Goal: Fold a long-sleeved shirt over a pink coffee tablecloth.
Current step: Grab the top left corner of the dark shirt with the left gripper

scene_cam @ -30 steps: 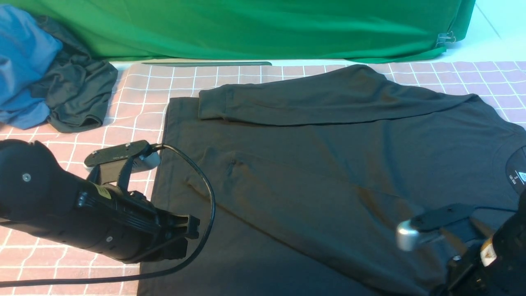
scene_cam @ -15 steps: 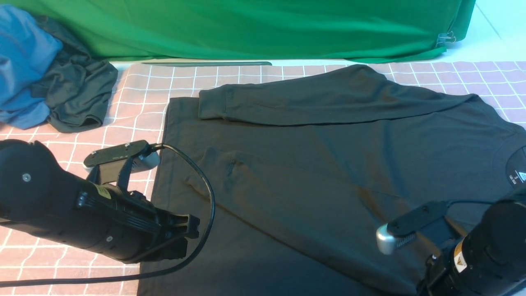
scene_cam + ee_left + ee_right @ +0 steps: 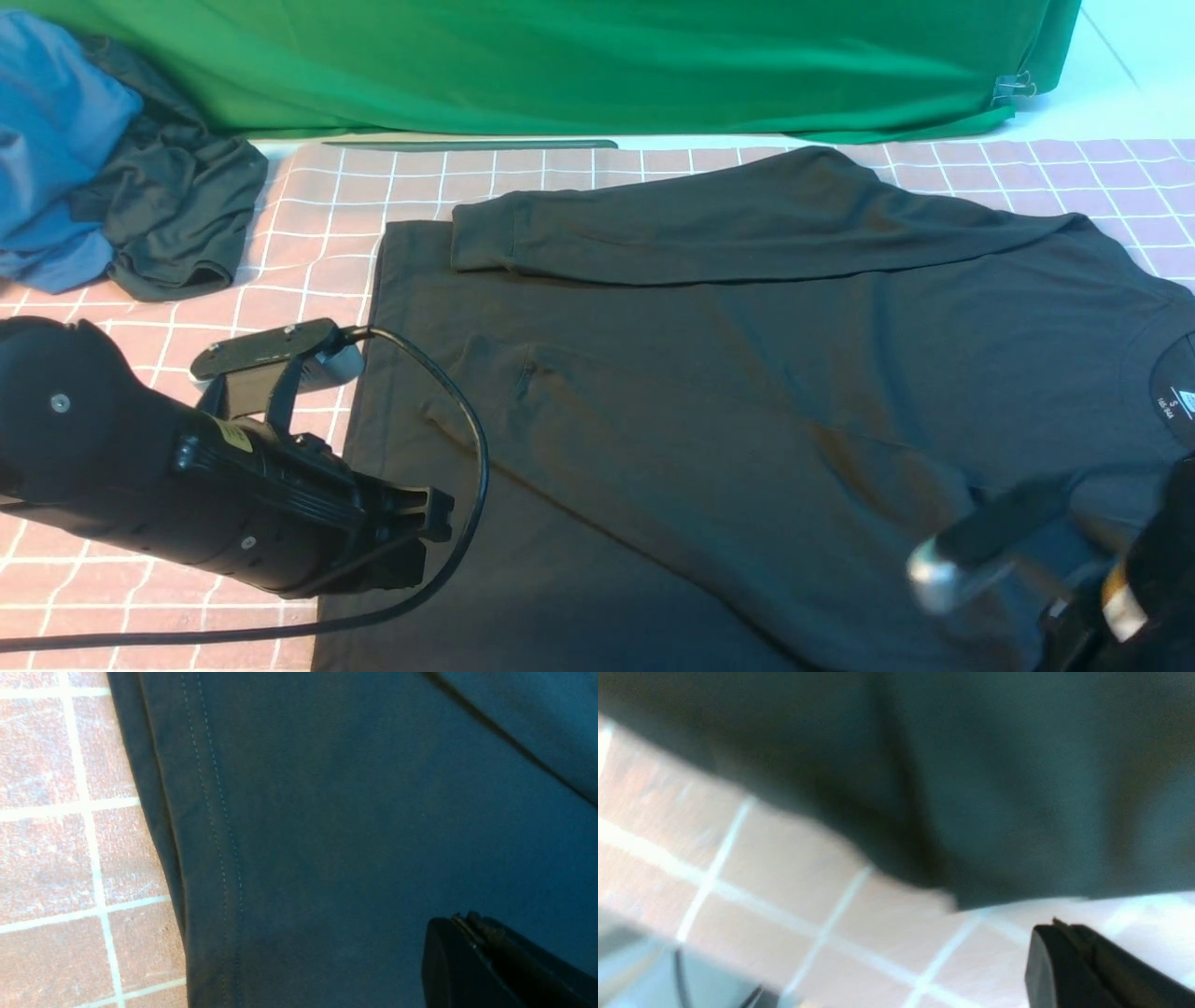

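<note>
Shirt point(image 3: 728, 373) lies flat on the tablecloth point(image 3: 308, 233), sleeves folded in; left gripper point(image 3: 472, 952) closed above the hem, right gripper point(image 3: 1064, 956) closed beside its edge, neither visibly gripping: advise pinching every layer before lifting.

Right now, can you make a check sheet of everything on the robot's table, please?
Surface: pink coffee tablecloth, white grid lines, lying flat.
Job's things: long-sleeved shirt spread on the cloth, far sleeve folded across its body.
Clutter: blue garment and dark garment bunched at the far left.
Grippers: left gripper shut, over the shirt near its hem; right gripper shut at the shirt's near edge, view blurred; nothing seen held.
Cables: black cable loops from the left arm over the shirt.
Surroundings: green backdrop cloth behind the table.
</note>
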{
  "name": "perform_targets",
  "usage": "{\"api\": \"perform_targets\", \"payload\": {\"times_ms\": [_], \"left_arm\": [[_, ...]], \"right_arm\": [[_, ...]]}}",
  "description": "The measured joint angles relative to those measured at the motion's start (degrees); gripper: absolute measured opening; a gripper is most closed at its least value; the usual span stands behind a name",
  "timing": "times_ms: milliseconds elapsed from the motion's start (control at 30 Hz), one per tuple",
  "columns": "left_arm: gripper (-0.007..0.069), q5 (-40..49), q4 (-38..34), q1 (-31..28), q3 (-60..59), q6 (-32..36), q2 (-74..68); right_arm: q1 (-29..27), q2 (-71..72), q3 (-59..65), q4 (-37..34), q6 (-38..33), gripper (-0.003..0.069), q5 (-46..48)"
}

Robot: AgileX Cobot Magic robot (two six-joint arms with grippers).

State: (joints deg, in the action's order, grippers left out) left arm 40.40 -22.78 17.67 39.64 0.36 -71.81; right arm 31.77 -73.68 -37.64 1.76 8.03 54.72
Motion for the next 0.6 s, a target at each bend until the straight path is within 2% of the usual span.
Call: {"api": "perform_targets", "payload": {"times_ms": [67, 133, 267, 367, 433, 467, 533, 600], "left_arm": [[0.0013, 0.0, 0.0, 0.0, 0.0, 0.07, 0.0], [0.0013, -0.06, 0.0, 0.0, 0.0, 0.11, 0.0], [0.0013, -0.06, 0.0, 0.0, 0.0, 0.11, 0.0], [0.0013, -0.06, 0.06, 0.0, 0.0, 0.11, 0.0], [0.0013, -0.06, 0.06, 0.0, 0.0, 0.11, 0.0], [0.0013, -0.06, 0.06, 0.0, 0.0, 0.11, 0.0], [0.0013, -0.06, 0.06, 0.0, 0.0, 0.11, 0.0], [0.0013, -0.06, 0.22, 0.0, 0.0, 0.05, 0.0]], "right_arm": [[-3.48, 2.6, -1.59, 2.46, 1.48, 0.0036, 0.0], [-9.65, 4.19, -3.62, 3.3, 1.54, 0.0039, 0.02], [-18.45, 4.05, -5.68, 2.87, 0.36, 0.0085, 0.02], [-27.37, 1.68, -5.99, 2.74, -1.39, 0.0254, -0.05], [-30.38, 0.66, -5.99, 2.69, -1.88, 0.0327, -0.52], [-33.02, -0.67, -5.99, 2.69, -2.09, 0.039, -1.27], [-35.95, -2.21, -5.99, 2.69, -2.16, 0.0457, -2.77], [-37.41, -3.6, -5.99, 2.74, -2.16, 0.0489, -3.45]]}}
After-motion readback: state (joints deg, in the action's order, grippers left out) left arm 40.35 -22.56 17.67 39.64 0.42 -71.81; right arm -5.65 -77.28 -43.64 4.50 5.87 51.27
